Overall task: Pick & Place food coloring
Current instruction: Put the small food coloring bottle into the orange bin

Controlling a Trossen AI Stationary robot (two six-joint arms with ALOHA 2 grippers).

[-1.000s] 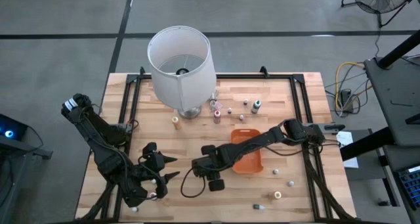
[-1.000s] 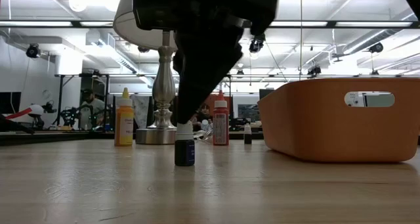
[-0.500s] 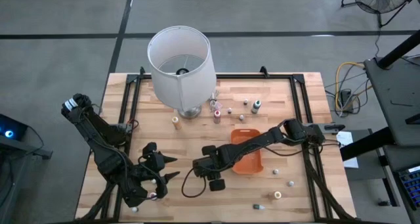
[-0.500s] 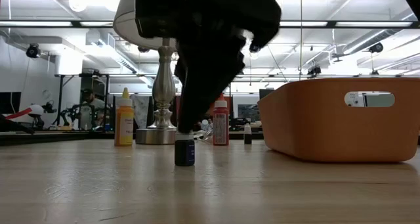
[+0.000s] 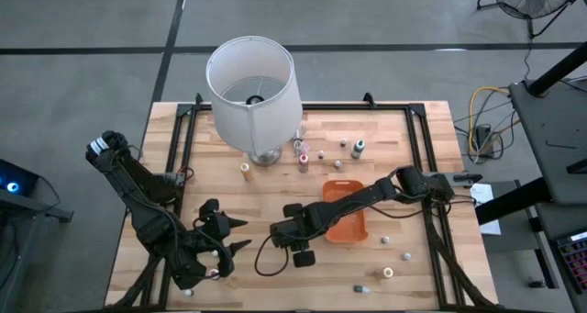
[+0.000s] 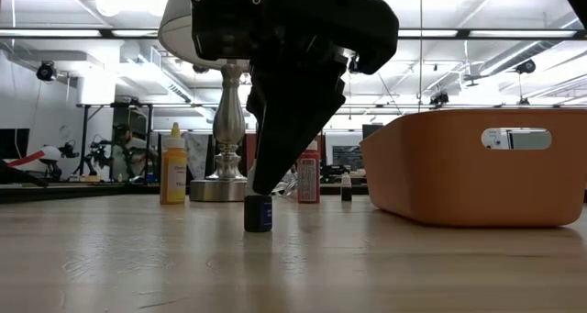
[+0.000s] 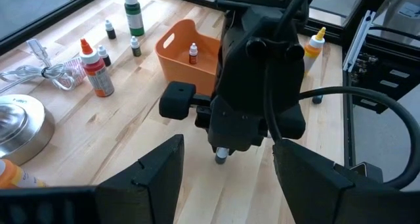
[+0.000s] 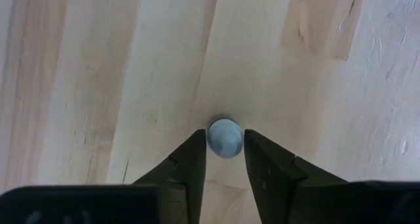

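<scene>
Right gripper straddling an upright little bottle

The right gripper is pointing straight down over a small dark bottle that is standing upright on the table just left of the orange tray. Its fingers are sitting narrowly on either side of the pale cap, seemingly not yet squeezing. The left gripper is waiting nearby, half open.

High cam: overhead, straight down, far; whole table w/ both arms.
Low cam: table-top height, level across table into room; very near small dark bottle.
L wrist cam: angled down over table, mid range; faces right arm.
R wrist cam: straight down, very close, same bottle's cap between own fingers.
Shared: orange tray in high, low, L wrist.
</scene>
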